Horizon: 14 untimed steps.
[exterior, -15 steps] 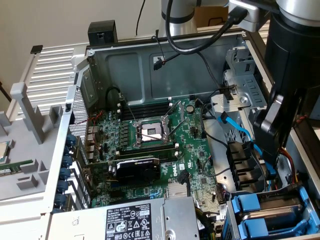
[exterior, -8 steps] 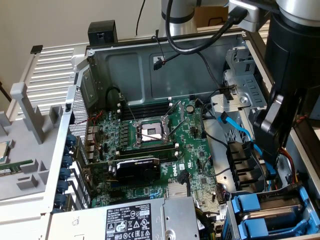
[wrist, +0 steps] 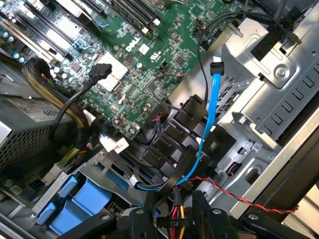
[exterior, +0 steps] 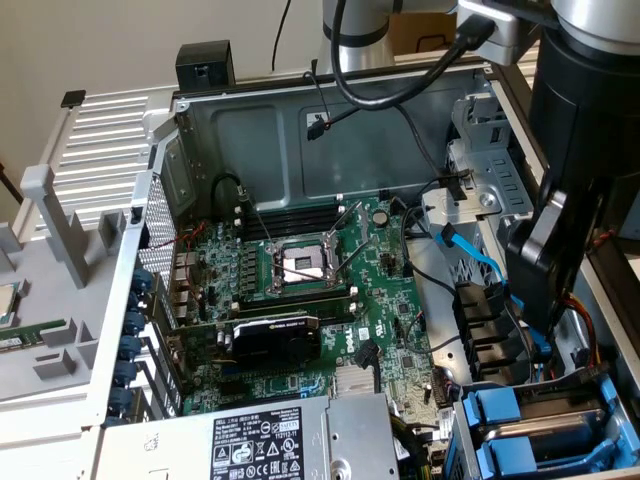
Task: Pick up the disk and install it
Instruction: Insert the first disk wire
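- Progress cannot be fixed closely. The disk (exterior: 556, 428) is taken to be the silver slab framed in blue plastic that lies in the drive cage (exterior: 460, 430) at the lower right of the exterior view, so it is in its bay and not in the hand.
- Whether the disk is pushed fully home cannot be told, and no writing on it can be made out.
- The hand (wrist: 174, 199) is released. In the wrist view its black fingers stand apart with nothing clamped between them, and a bundle of red, yellow and black wires (wrist: 175, 214) is seen past the gap.
- On the power supply (exterior: 330, 440), at the lower middle of the exterior view, a black-and-white sticker (exterior: 255, 447) is seen. Its rows of marks are too small to be read.
- Just above it, green lettering on the black graphics card (exterior: 275, 338) is read as NVIDIA.
- Further right, DELL is printed in white on the green motherboard (exterior: 390, 300).
- On the wire bundle in the wrist view, a small tag (wrist: 172, 223) is read as P10.
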{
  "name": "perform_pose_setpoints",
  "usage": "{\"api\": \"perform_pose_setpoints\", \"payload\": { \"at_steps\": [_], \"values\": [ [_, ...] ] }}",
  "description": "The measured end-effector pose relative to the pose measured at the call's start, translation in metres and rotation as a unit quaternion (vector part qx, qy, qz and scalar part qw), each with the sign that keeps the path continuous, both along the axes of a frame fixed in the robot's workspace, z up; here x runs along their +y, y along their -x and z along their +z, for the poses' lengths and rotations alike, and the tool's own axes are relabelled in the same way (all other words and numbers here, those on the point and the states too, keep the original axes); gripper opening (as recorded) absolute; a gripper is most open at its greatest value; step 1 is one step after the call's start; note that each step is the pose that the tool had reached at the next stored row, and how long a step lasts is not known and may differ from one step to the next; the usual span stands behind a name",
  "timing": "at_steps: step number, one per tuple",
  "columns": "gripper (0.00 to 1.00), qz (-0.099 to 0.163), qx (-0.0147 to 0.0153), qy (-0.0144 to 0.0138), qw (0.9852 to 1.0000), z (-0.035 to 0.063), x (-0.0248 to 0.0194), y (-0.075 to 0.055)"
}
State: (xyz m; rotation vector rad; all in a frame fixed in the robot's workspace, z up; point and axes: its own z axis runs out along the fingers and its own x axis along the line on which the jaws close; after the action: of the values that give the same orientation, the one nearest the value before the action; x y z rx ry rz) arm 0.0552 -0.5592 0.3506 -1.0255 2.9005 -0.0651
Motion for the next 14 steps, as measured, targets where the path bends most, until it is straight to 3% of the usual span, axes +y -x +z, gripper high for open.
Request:
{"api": "perform_pose_setpoints", "payload": {
  "at_steps": [8, 14],
  "values": [
    [0.43, 0.000, -0.0002, -0.0002, 1.0000, 0.0006, 0.0000, 0.000],
    [0.43, 0.000, -0.0004, 0.0000, 1.0000, 0.0109, 0.0000, 0.000]
  ]
}}
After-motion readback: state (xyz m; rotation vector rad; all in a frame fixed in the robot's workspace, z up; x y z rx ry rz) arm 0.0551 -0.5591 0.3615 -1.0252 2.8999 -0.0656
